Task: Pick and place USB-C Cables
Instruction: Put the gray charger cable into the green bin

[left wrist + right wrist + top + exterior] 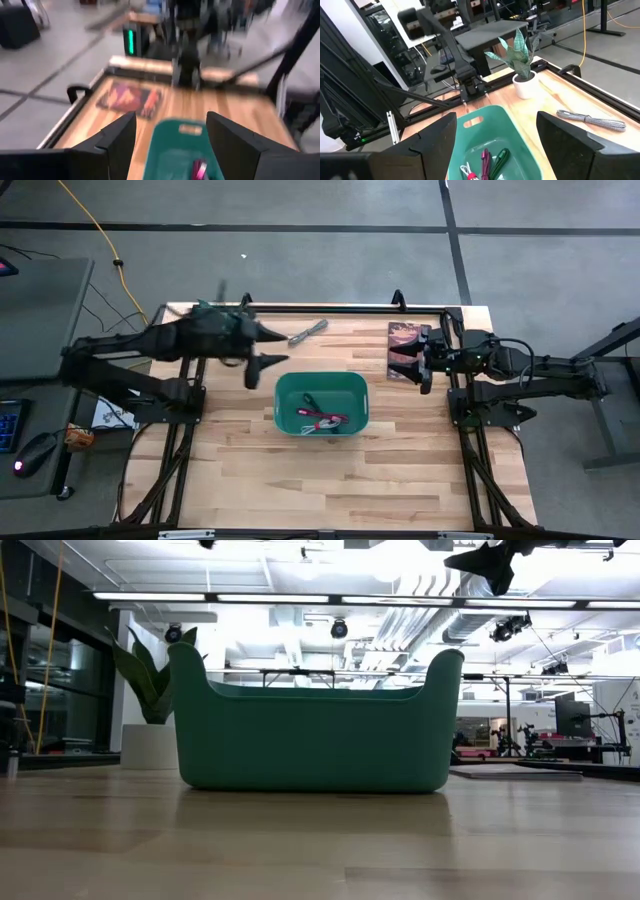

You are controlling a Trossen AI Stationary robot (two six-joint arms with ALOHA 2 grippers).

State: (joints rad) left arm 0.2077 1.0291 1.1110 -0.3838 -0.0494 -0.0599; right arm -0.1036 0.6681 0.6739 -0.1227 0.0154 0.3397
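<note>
Beyond the teal bin (320,402), the grey USB-C cable (307,332) is lying light and floppy; grasp mid-bundle; left gripper (262,347) is hovering part open, empty

The wooden table (300,470) carries a teal bin (283,392), grey cable (308,332), and mat (402,340) below the right gripper (406,363).

Bin (322,382) is open from above; grey cable (308,332) lies unobstructed behind it; front tabletop (330,480) is unoccupied.
</note>
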